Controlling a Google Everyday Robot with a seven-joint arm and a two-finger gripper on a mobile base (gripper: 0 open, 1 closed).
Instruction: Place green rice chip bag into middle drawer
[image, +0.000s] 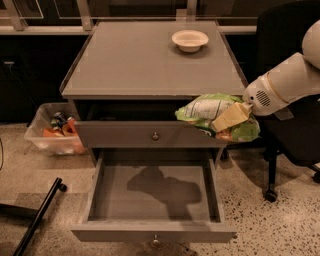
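Note:
My gripper (231, 119) is shut on the green rice chip bag (210, 109), a glossy lime green and white bag. It holds the bag in the air off the cabinet's front right corner, level with the closed upper drawer (150, 135). The white arm comes in from the right. The middle drawer (154, 194) is pulled open below and to the left of the bag, showing its flat grey floor, low walls and a small knob (155, 241) on its front. The bag's shadow lies on the drawer floor.
A small cream bowl (190, 40) stands at the back right of the cabinet top (140, 60). A clear plastic bin (55, 131) with items stands on the floor at the left. A black office chair (290, 135) stands at the right. A black bar (37, 217) lies on the floor at the lower left.

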